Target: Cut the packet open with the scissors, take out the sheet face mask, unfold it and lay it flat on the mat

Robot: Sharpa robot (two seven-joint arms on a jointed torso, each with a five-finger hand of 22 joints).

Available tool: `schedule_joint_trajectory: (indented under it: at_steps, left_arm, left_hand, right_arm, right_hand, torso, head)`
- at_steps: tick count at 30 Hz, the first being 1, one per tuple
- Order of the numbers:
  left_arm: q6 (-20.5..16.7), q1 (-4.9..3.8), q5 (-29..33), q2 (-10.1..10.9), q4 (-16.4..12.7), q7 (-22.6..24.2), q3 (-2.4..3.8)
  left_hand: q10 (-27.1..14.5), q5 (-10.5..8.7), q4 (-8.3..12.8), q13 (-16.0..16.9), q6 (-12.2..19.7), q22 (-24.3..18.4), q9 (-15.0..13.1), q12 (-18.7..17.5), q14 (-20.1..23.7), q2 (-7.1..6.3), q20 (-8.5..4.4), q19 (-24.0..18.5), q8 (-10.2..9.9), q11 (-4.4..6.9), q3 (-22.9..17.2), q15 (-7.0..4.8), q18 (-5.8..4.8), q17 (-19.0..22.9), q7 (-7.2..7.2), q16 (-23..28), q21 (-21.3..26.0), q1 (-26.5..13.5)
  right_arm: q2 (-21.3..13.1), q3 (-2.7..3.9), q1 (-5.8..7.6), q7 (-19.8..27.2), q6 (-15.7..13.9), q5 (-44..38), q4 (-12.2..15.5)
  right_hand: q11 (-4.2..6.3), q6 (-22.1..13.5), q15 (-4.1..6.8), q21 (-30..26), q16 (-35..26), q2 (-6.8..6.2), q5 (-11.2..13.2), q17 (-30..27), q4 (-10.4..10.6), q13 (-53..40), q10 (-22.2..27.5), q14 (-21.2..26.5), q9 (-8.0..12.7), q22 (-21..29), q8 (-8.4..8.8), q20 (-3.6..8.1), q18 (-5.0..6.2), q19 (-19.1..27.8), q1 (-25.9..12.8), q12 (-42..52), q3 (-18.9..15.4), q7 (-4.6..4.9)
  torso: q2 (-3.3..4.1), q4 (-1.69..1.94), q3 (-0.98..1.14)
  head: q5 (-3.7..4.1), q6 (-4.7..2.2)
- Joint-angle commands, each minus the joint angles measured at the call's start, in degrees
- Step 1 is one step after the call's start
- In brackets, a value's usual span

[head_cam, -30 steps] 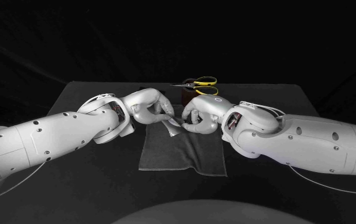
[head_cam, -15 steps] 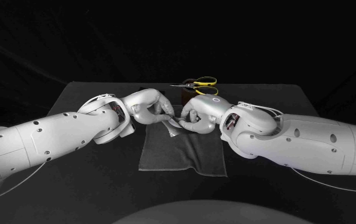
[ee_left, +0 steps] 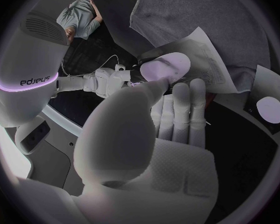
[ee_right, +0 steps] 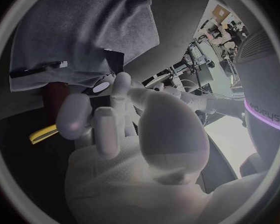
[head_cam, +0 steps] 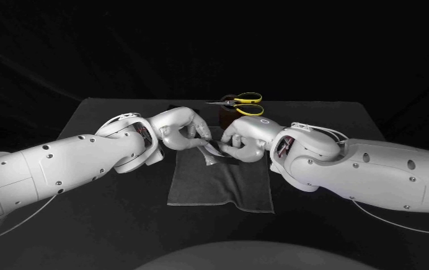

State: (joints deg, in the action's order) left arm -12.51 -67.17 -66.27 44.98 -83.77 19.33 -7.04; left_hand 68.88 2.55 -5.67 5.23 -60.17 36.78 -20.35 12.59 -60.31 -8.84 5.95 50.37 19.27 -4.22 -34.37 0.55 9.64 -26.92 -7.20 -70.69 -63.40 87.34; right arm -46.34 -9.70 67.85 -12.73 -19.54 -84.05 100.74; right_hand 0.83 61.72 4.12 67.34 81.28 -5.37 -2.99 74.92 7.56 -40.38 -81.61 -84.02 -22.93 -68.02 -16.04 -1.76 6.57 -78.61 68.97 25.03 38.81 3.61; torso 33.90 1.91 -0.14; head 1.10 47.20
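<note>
My left hand (head_cam: 183, 130) pinches a pale, crinkled packet (ee_left: 205, 55) between thumb and fingers, above the far end of the grey mat (head_cam: 219, 183). In the head view the packet (head_cam: 212, 153) hangs between both hands. My right hand (head_cam: 240, 141) is close beside it with curled fingers (ee_right: 105, 119); they grip the packet too. The yellow-handled scissors (head_cam: 241, 102) lie just beyond the mat. A brown cup (head_cam: 217, 118) sits under them.
The mat's near half (head_cam: 224, 195) lies bare on the black table (head_cam: 107, 115). Both forearms angle in over the table's front corners. There is free table to the far left and far right.
My right hand has moved only slightly. The left hand has hardly moved.
</note>
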Motion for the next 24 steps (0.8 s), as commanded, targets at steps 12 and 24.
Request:
schedule_joint_trajectory:
  at_steps: [12,24]
  left_arm:
    - [-4.11,-0.08,9.57,0.23,-0.09,-1.39,0.08]
    - [-9.04,-0.45,24.03,4.89,-3.12,-5.01,0.85]
  left_hand:
    - [-11.93,0.29,-2.52,-1.29,10.73,-4.57,2.29,-3.09,12.03,-5.30,4.01,-7.27,-5.41,-4.35,6.65,4.61,-0.26,3.75,-3.55,6.94,9.45,-7.25]
    - [-20.44,0.30,-11.21,-0.05,14.79,-15.22,3.08,5.99,17.20,-0.72,7.39,-4.31,-4.51,-6.12,34.44,6.89,0.93,9.85,-5.17,15.89,25.78,-0.59]
  right_arm:
    - [-0.21,-0.02,0.38,2.40,0.28,16.98,-2.39]
    - [-3.49,-0.02,0.49,-0.35,-3.69,24.39,-0.25]
  right_hand:
    - [0.25,1.00,0.51,0.80,1.07,0.63,0.21,3.25,-0.97,-0.22,-0.83,-3.53,-1.60,-0.68,-2.84,0.00,-1.27,-0.58,-0.28,0.39,-0.76,-0.24]
    - [0.31,1.10,0.59,0.92,1.35,0.99,0.21,3.65,-1.22,-0.30,-1.05,-3.60,-1.67,-0.82,-3.05,0.07,-1.29,-0.64,-0.27,0.44,-0.84,-0.30]
  torso:
    - [-0.05,0.02,-0.04]
    - [-0.05,0.00,0.08]
  head:
    - [0.24,-0.44]
    - [0.57,-0.94]
